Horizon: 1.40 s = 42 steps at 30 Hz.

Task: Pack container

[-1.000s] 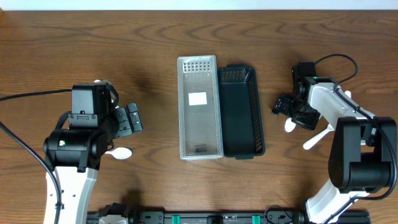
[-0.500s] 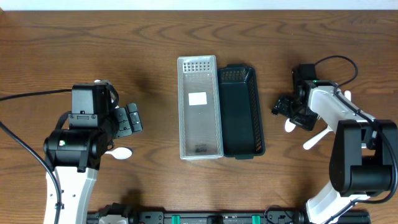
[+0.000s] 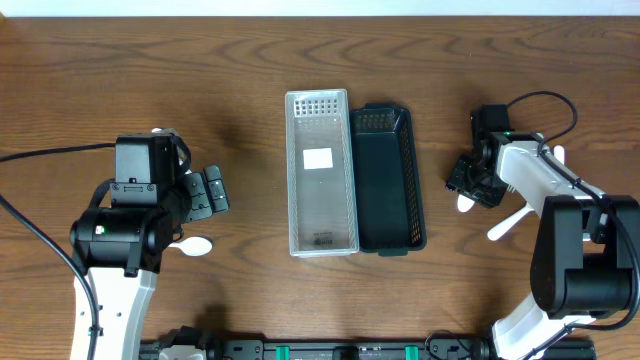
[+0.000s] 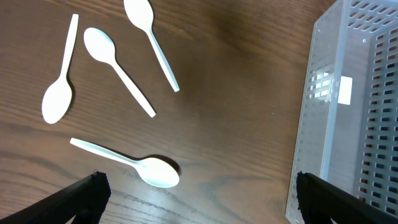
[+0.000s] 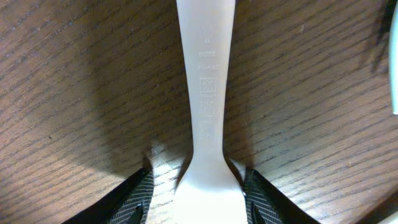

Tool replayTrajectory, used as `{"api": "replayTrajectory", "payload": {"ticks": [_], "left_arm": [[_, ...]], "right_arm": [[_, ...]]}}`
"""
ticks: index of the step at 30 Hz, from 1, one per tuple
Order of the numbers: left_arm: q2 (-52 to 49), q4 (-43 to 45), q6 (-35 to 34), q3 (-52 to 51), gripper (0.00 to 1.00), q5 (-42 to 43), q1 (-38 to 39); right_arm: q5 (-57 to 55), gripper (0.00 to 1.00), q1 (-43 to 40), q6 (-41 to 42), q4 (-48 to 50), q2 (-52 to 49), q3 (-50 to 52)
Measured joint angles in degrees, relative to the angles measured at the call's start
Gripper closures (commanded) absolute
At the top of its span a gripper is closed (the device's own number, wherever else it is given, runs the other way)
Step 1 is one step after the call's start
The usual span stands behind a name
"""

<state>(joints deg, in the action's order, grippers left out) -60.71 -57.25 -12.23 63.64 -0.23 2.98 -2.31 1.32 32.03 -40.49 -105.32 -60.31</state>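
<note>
A clear perforated container and a black one lie side by side at the table's middle. My right gripper is low over a white plastic spoon lying on the table; its jaws straddle the spoon where the handle meets the bowl, with a small gap on the left side. My left gripper is open and empty, left of the clear container. Several white spoons lie on the wood below it, one nearest the jaws.
More white spoons lie at the right by my right arm. One spoon shows beside my left arm. Cables run along the left and right table edges.
My right gripper's jaws have narrowed around the spoon and it has stayed in place. The left arm has not moved.
</note>
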Motion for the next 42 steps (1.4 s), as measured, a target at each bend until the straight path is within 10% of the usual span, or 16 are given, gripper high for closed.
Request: {"api": "replayTrajectory", "payload": {"ticks": [17, 29, 42], "left_arm": [[0.0, 0.0, 0.0, 0.0, 0.02, 0.0, 0.0], [0.0, 0.0, 0.0, 0.0, 0.02, 0.0, 0.0], [0.0, 0.0, 0.0, 0.0, 0.02, 0.0, 0.0]], "right_arm": [[0.0, 0.69, 0.0, 0.0, 0.0, 0.1, 0.0], [0.0, 0.99, 0.0, 0.0, 0.1, 0.1, 0.1], [1.6, 0.99, 0.0, -4.3, -7.6, -1.1, -4.5]]}}
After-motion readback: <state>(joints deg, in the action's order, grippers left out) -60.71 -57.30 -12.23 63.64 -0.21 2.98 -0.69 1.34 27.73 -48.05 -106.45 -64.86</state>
